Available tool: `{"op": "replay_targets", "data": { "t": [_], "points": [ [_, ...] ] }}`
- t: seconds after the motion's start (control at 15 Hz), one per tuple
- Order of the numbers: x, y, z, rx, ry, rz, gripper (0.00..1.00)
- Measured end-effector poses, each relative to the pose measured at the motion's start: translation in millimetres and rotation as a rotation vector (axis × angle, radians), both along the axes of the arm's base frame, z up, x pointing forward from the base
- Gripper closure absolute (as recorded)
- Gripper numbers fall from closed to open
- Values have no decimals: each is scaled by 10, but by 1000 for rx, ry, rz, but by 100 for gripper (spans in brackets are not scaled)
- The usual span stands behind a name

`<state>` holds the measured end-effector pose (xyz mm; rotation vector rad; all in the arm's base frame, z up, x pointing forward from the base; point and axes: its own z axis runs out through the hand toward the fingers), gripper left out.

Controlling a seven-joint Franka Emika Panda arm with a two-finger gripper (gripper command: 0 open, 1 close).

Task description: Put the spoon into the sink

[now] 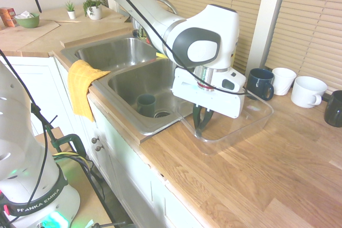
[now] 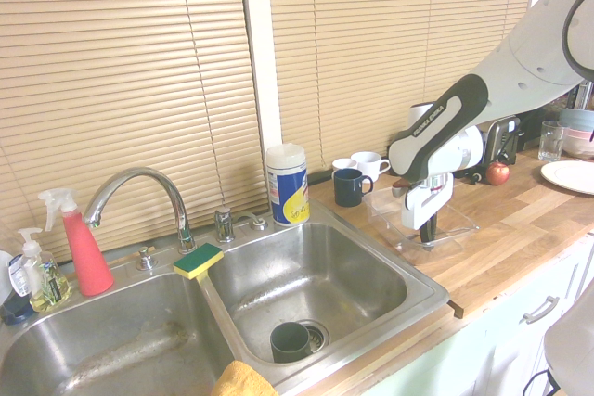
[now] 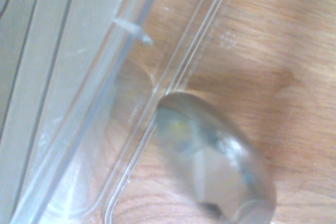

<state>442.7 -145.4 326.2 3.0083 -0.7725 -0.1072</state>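
Reaching in from high on one side, elbow bent and wrist turned over so the gripper (image 1: 203, 123) points straight down. White forearm and rounded wrist housing with its dark grey panel hanging level above the flat white hand block. Two dark fingers (image 2: 428, 229) dropped low beneath it and drawn close together, nearly meeting at the tips, seen from both sides of the room.

A sink (image 1: 120, 52) is set in the bench (image 1: 256, 180), a cup (image 1: 146, 105) in one basin. Just beside it a tray (image 1: 243, 127) holds a spoon (image 3: 215, 156) under the claw (image 1: 203, 124). Mugs (image 1: 283, 81) stand behind the tray.
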Motion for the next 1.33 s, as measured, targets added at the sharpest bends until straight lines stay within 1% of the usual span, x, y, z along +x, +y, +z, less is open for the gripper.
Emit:
{"op": "replay_targets", "data": {
  "t": [0.4,0.67,0.8,0.93,1.0,1.13,1.2,1.33],
  "points": [
    [-56,56,480,-3,-84,10,100],
    [-124,232,853,-22,-117,40,100],
    [-174,504,1195,-47,-149,66,100],
    [-236,971,1494,-79,-174,102,100],
    [-255,1241,1558,-96,-180,122,100],
    [-247,1761,1486,-119,-165,172,100],
    [-214,1989,1352,-125,-145,192,100],
    [-87,2367,946,-130,-106,214,100]
  ]
}}
